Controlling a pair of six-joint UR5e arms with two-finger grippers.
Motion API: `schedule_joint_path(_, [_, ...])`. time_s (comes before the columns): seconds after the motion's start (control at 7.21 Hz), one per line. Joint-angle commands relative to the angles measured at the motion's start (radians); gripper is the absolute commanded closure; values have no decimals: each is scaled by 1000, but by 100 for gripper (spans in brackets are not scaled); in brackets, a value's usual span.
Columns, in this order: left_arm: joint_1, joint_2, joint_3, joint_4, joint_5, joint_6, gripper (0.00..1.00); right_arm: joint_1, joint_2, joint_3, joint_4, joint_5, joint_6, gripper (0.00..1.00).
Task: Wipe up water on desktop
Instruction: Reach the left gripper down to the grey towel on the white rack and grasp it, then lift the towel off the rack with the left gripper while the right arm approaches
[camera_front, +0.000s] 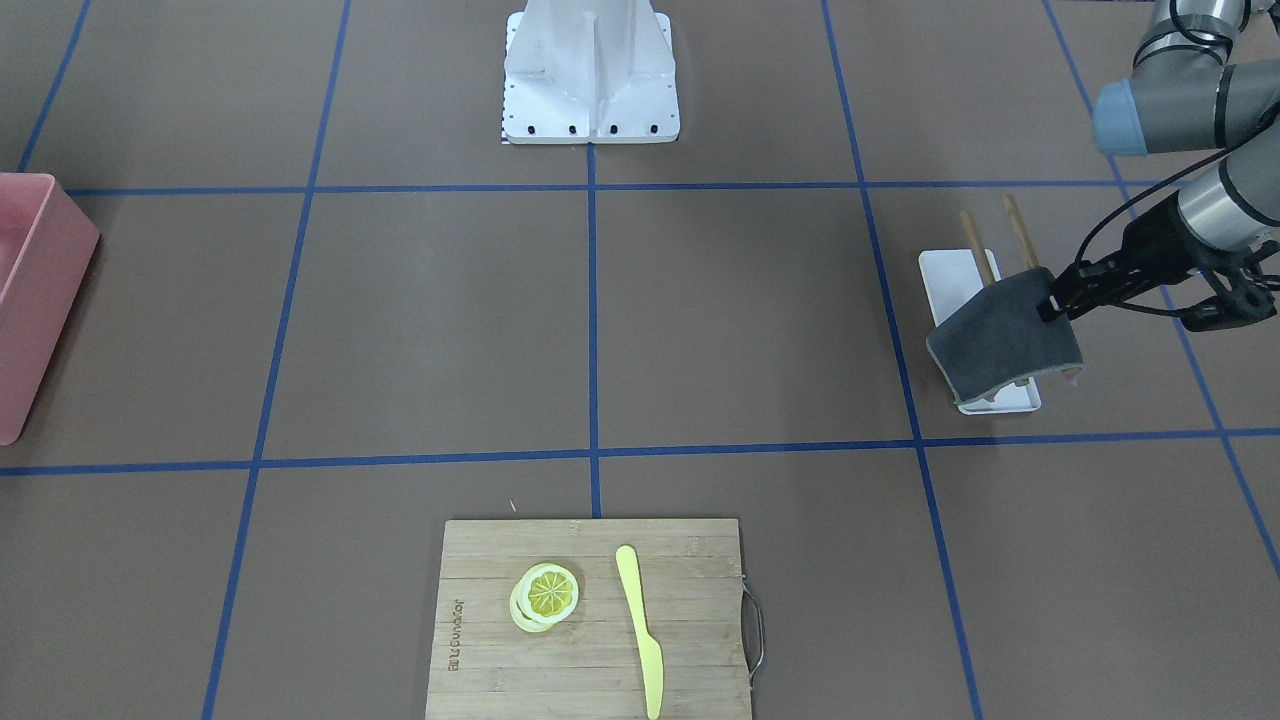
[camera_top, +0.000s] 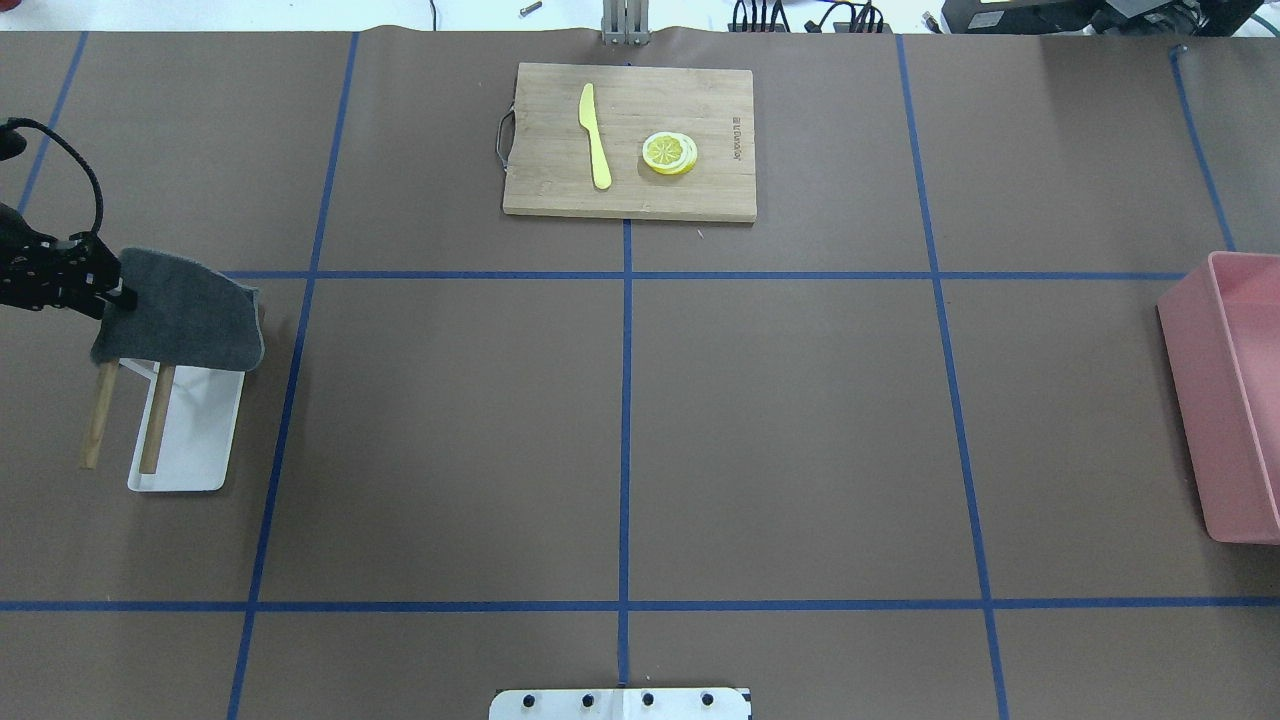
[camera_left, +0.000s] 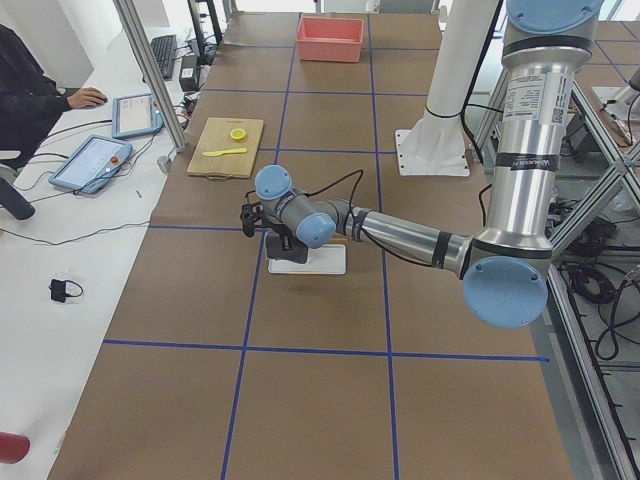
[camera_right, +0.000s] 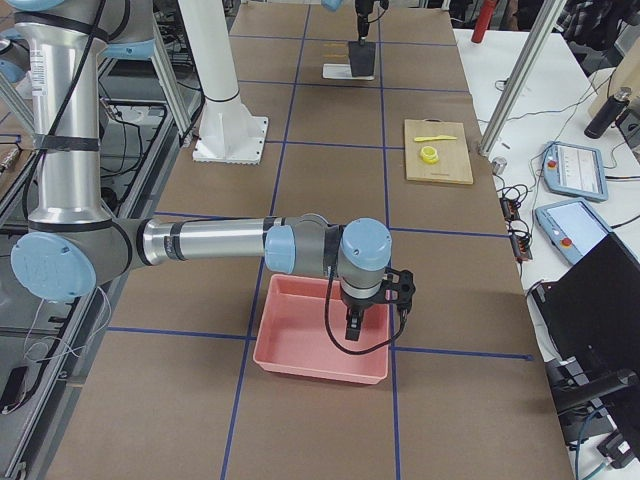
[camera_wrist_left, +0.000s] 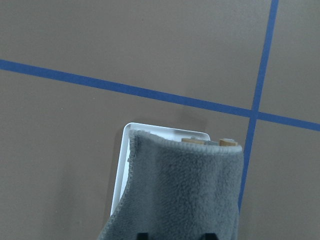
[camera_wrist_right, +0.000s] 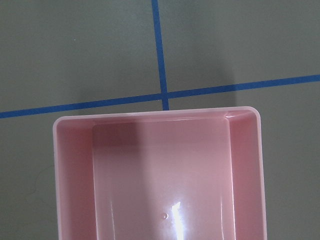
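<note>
The surface, brown and crossed by blue tape lines, is the thing to be wiped, and it runs out on every side of the white cloth stand. No puddle or wet sheen can be made out on it in any view, so the place of the water cannot be fixed from here.

Over the stand's end farther from the robot hangs the grey cloth. It is being pinched at one edge by the left end effector, whose fingers are still closing on it, and the rest of the cloth droops toward the stand's two wooden posts. The left wrist view shows the post tops peeking out just past the cloth's far hem. Whether the cloth touches them or hangs clear I cannot tell.

Most of the open surface lies from the stand toward the middle of the table, on the side away from the left arm's wrist. The cutting board is well apart from the stand, at the far edge. The pink bin is farther still, at the opposite end. The right end effector hovers over that bin, and I cannot tell whether it is open or closed.

The left arm is by far the nearer to the stand and is only now closing on the cloth. The wipe likely calls for lifting the cloth free and lowering it flat, hem leading.
</note>
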Motion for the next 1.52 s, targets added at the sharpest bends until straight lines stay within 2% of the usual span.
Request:
schedule_joint_path(0.0, [0,3,-1,0,-2,0,93,0,1,1,0,1,0,0])
schedule_joint_path(0.14, [-1,6,-1,0,-2,0,100,0,1,1,0,3,0,0])
schedule_joint_path(0.28, [-3,6,-10,2,-3,2,100,0,1,1,0,3,2,0])
schedule_joint_path(0.55, [-20,6,-41,10,-78,0,100,0,22,-4,2,41,52,0])
schedule_joint_path(0.69, [-58,6,-65,16,-98,-3,100,0,19,-1,6,63,66,0])
schedule_joint_path(0.97, [-165,-4,-74,20,-211,-21,100,0,20,-7,12,66,48,0])
schedule_joint_path(1.11, [-179,-21,-74,20,-227,-108,100,0,16,-9,11,69,48,0])
schedule_joint_path(1.39, [-178,-146,-62,19,-226,-432,100,-2,11,10,58,78,40,0])
